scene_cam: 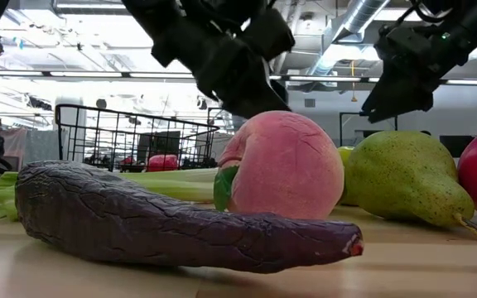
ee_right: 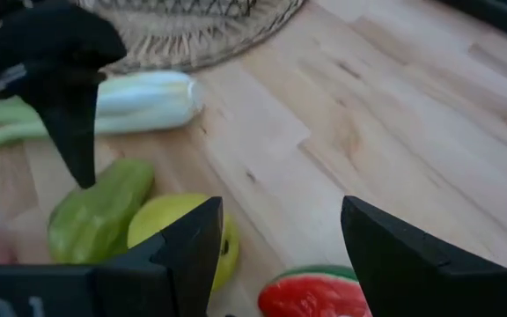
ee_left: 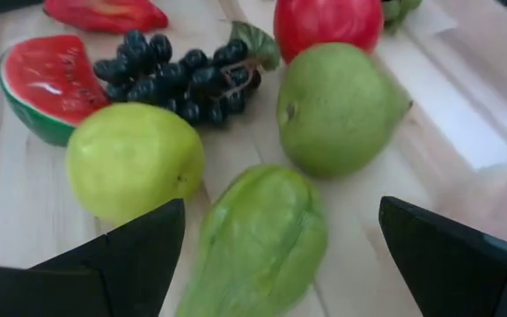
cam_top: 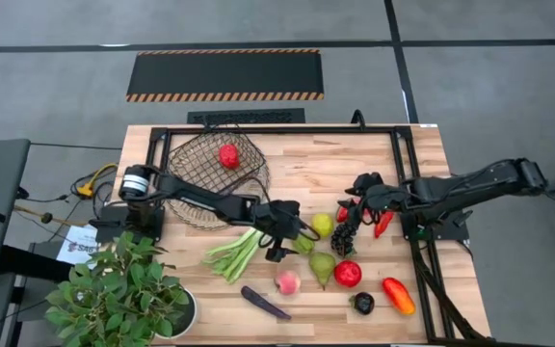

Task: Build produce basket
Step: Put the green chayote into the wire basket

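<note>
The dark wire basket (cam_top: 200, 178) stands at the table's far left with one red apple (cam_top: 228, 155) inside. The leek (cam_top: 234, 253) lies near it. My left gripper (cam_top: 293, 240) (ee_left: 280, 264) is open, its fingers either side of a wrinkled green vegetable (ee_left: 262, 238) without touching it. A yellow-green fruit (ee_left: 133, 158), a green pear (ee_left: 337, 110), the grapes (ee_left: 179, 75) and the watermelon slice (ee_left: 47, 84) lie just beyond. My right gripper (cam_top: 356, 197) (ee_right: 280, 255) hangs open above the watermelon slice (ee_right: 311, 295), holding nothing.
Near the table's near edge lie the peach (cam_top: 287, 282), the aubergine (cam_top: 265, 303), a red apple (cam_top: 348, 274), the orange pepper (cam_top: 398, 295) and a small dark fruit (cam_top: 361, 303). The red chilli (cam_top: 383, 224) lies under the right arm. A potted plant (cam_top: 118, 294) stands at the near left corner.
</note>
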Motion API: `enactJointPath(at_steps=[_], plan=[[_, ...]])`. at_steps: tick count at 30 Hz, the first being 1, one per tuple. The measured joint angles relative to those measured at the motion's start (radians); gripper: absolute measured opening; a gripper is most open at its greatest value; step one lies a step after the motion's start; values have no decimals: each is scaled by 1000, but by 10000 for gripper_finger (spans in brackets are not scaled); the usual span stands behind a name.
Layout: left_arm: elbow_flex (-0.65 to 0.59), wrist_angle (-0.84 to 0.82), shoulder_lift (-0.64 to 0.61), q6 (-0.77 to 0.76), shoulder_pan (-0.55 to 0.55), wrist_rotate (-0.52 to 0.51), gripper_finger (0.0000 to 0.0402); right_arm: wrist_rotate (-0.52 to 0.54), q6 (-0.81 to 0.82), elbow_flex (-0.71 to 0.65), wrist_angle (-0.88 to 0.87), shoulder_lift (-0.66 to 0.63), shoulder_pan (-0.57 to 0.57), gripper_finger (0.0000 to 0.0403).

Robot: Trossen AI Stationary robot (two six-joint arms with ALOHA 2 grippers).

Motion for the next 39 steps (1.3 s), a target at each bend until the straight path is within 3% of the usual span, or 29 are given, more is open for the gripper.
enactJointPath(at_steps=[15,30,39], plan=[[0,-3,91,25,9,5,360,0,1,0,9,84,8,255],[0,-24,103,-41,9,-37,233,-1,2,0,6,83,8,255],[36,-61,101,-157,9,-47,223,-1,0,0,6,83,8,255]])
